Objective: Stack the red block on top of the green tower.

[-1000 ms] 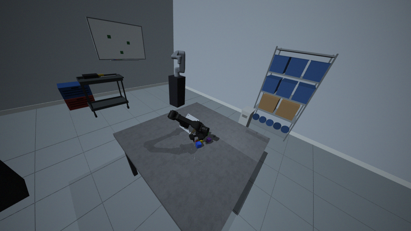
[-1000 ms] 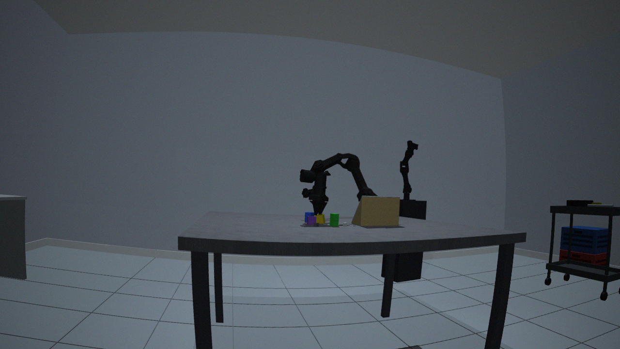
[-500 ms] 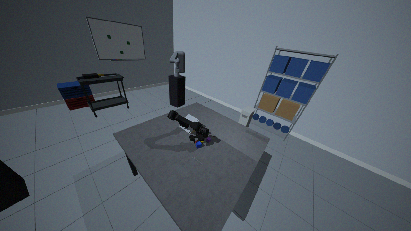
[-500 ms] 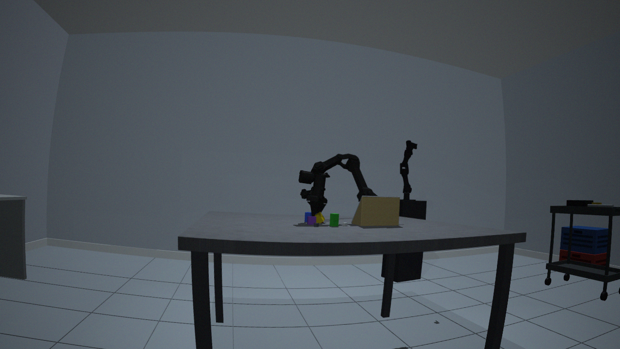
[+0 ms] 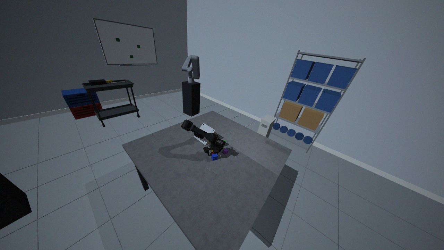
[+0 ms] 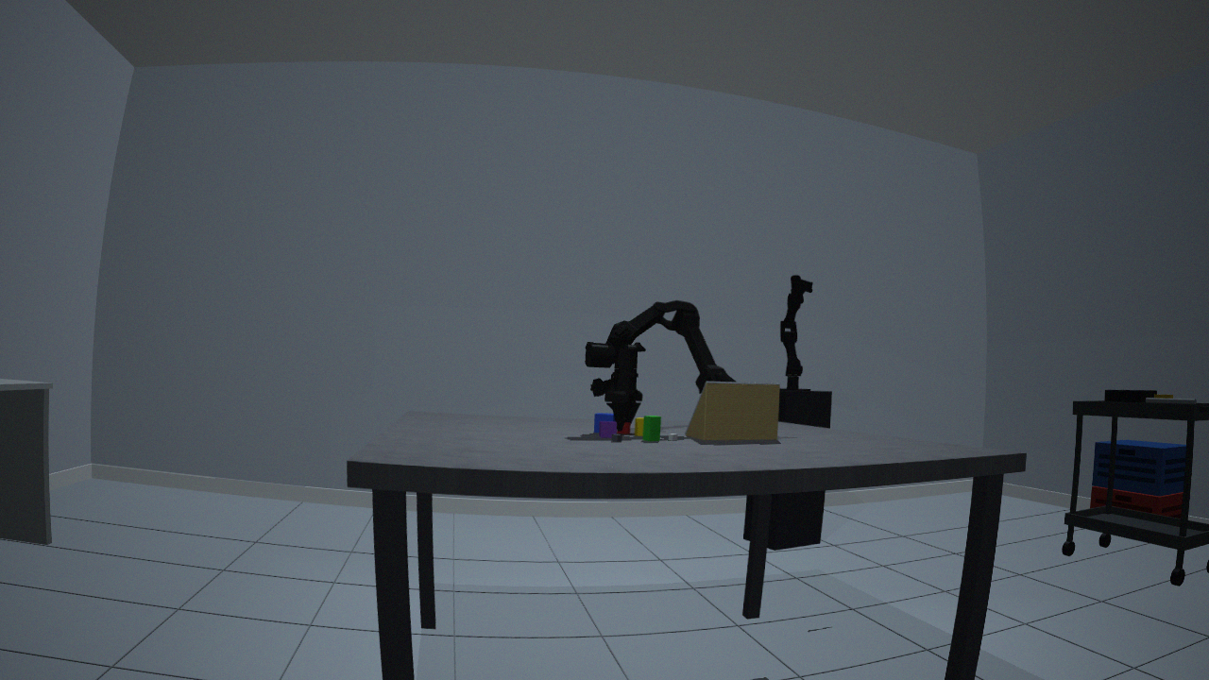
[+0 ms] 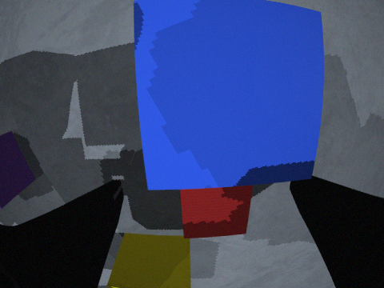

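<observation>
The small red block (image 7: 216,214) lies on the table (image 5: 201,192) (image 6: 507,448), close against a larger blue block (image 7: 230,91) (image 5: 214,157) (image 6: 602,420) and next to a yellow block (image 7: 152,278) (image 6: 638,425). My gripper (image 7: 210,186) (image 5: 209,151) (image 6: 623,425) is open and empty. It points down, low over this cluster, with a finger on either side of the red block. The green tower (image 6: 652,428) stands upright just right of the yellow block and shows only as a sliver in the top view (image 5: 224,143). A purple block (image 7: 11,168) (image 5: 225,151) (image 6: 607,429) lies nearby.
A tan wedge-shaped box (image 6: 735,412) stands by the arm's base, right of the green tower. A second arm on a black pedestal (image 5: 191,98), a black cart (image 5: 110,99) and a shelf rack (image 5: 313,99) stand on the floor away from the table.
</observation>
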Robot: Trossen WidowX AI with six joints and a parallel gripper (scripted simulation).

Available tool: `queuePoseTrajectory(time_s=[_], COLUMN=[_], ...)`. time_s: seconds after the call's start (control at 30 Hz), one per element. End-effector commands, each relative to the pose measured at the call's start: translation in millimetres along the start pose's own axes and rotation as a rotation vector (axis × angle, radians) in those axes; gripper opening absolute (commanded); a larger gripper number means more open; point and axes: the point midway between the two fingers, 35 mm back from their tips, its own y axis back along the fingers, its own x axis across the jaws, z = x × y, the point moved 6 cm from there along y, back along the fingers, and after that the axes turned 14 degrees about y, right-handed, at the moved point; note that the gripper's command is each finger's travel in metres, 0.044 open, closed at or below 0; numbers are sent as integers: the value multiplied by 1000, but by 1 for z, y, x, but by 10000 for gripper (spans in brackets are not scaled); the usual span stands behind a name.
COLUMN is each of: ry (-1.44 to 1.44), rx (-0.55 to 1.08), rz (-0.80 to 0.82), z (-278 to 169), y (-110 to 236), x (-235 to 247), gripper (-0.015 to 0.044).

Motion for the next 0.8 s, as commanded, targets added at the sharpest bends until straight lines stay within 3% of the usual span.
queuePoseTrajectory(time_s=[0.0,0.13,0.53,0.77], ry=[5,5,5,5], rx=[2,2,2,2], rz=[-4,-4,-4,-4], z=[-1,-1,-1,-1], y=[-1,0,0,0], x=[0,0,0,0], gripper=[440,440,125,78])
